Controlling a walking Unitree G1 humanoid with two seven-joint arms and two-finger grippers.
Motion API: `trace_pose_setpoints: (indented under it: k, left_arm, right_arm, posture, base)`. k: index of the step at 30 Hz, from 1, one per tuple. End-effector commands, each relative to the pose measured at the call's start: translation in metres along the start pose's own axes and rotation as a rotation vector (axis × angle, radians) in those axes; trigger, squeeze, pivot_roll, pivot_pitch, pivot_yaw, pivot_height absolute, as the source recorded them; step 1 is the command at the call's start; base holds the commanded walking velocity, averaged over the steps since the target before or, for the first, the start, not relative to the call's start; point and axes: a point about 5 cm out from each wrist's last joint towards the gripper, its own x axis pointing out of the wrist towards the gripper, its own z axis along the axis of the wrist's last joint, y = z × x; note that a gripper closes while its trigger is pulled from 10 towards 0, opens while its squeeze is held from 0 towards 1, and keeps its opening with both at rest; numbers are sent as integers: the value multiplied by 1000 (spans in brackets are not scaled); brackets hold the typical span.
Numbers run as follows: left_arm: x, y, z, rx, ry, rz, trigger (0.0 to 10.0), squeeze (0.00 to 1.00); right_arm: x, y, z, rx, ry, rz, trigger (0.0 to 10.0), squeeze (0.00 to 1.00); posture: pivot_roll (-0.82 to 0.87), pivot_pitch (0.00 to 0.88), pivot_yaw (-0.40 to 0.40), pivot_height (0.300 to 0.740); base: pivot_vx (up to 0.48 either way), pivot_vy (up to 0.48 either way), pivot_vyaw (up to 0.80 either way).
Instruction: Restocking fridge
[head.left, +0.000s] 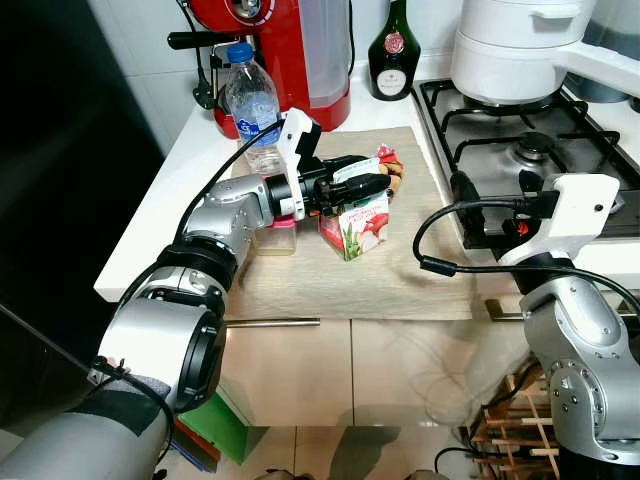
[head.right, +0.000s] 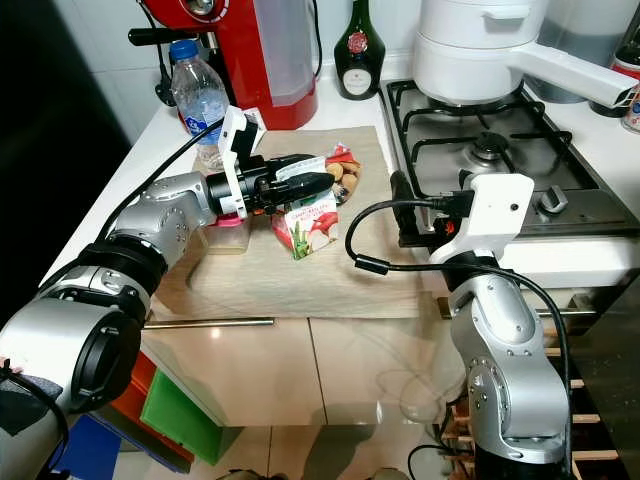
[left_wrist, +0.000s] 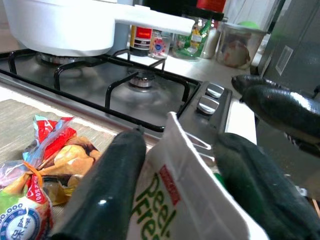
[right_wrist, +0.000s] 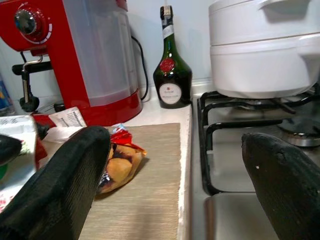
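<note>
Gripping the white packet (left_wrist: 185, 200), your left end effector (head.left: 365, 187) has its two black fingers (left_wrist: 107, 182) closed on either side of it, the printed flap standing up between them in the left wrist view. You can see the packet, with its red-and-green print, against the beige mat (head.left: 390, 275) on the white table (head.left: 165, 205). Right beside the fingertips lies a bag of snacks (head.right: 342, 165) with a red wrapper, on the mat. Behind the left wrist stands a clear water bottle (head.left: 252, 100) with a blue cap, and behind that a red coffee machine (head.left: 290, 55). A small clear container with a pink lid (head.left: 275, 236) sits on the mat under the left forearm.

Your right end effector (right_wrist: 180, 165) is held with its fingers (right_wrist: 65, 185) spread wide and nothing between them, at the near edge of the gas hob (head.left: 530, 130), apart from the packet. From its wrist view you look along the mat toward the snack bag, the coffee machine and a dark green bottle (right_wrist: 172, 75) against the wall. A white pot (head.left: 520, 50) with a long handle sits on the back burner of the hob. Below the table front you see a long metal drawer handle (head.left: 272, 322).
</note>
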Motion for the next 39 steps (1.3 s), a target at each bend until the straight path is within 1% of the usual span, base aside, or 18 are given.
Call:
trace_pose_setpoints:
  k: [1,6,12,14,15,18,22,23,24,26,27,28,30,32,33,34,36,39]
  left_arm:
    - [-5,2,-10,-32,19,24,0,0]
    - [-4,2,-9,-45,-21,43,0,0]
    - [3,0,15,-17,-129,39,0,0]
    - [6,-2,32,21,-187,37,0,0]
    - [6,-2,32,21,-187,37,0,0]
    - [7,-8,58,83,-259,5,0,0]
    - [5,-11,71,129,-285,-2,0,0]
    - [4,-12,76,148,-296,6,0,0]
    - [1,-11,87,199,-315,74,0,0]
    - [-1,-10,91,219,-321,102,0,0]
    - [-6,-8,98,275,-335,211,10000,0]
    - [-6,-8,98,275,-335,211,10000,0]
    - [-10,-9,102,293,-361,280,10000,0]
    - [-12,-19,108,318,-433,375,10000,0]
    - [-12,-19,108,318,-433,375,10000,0]
    - [-10,-26,108,373,-443,414,10000,0]
    - [-9,-32,107,409,-451,428,10000,0]
    - [-7,-36,103,430,-451,456,10000,0]
  right_arm:
    - [1,3,-1,1,-2,5,10000,43]
    - [2,4,-3,3,4,6,10000,47]
    - [5,6,-5,1,10,19,10000,47]
    - [6,6,-5,2,10,24,10000,47]
    - [6,6,-5,2,10,24,10000,47]
    - [10,8,-6,3,12,35,10000,47]
    - [12,8,-7,4,13,40,10000,47]
    - [13,9,-8,5,13,40,10000,51]
    - [14,9,-8,6,9,38,10000,47]
    - [14,9,-8,6,7,36,10000,47]
    - [15,7,-6,-31,-24,-11,10000,47]
    - [15,7,-6,-31,-24,-11,10000,47]
    - [17,4,-2,-75,-61,-61,10000,47]
    - [23,1,5,-104,-114,-118,10000,35]
    - [23,1,5,-104,-114,-118,10000,35]
    - [27,3,8,-128,-138,-116,10000,39]
    - [29,4,10,-147,-153,-109,10000,43]
    - [33,6,12,-170,-171,-103,10000,39]
  posture:
    - [-192,0,163,740]
    - [-189,0,154,740]
    - [-181,0,143,740]
    - [-171,0,134,740]
    - [-171,0,134,740]
    - [-157,0,125,740]
    - [-151,0,126,740]
    - [-150,0,127,740]
    - [-148,0,129,740]
    - [-148,0,132,740]
    - [-144,0,136,740]
    - [-144,0,136,740]
    - [-138,0,135,740]
    - [-123,0,125,740]
    - [-123,0,125,740]
    - [-113,0,115,740]
    - [-104,0,106,740]
    - [-90,0,92,740]
  base:
    - [0,0,0]
    - [0,0,0]
    - [0,0,0]
    - [0,0,0]
    - [0,0,0]
    - [0,0,0]
    - [0,0,0]
    - [0,0,0]
    - [0,0,0]
    - [0,0,0]
    - [0,0,0]
    - [0,0,0]
    - [0,0,0]
    - [0,0,0]
    - [0,0,0]
    - [0,0,0]
    - [0,0,0]
    - [0,0,0]
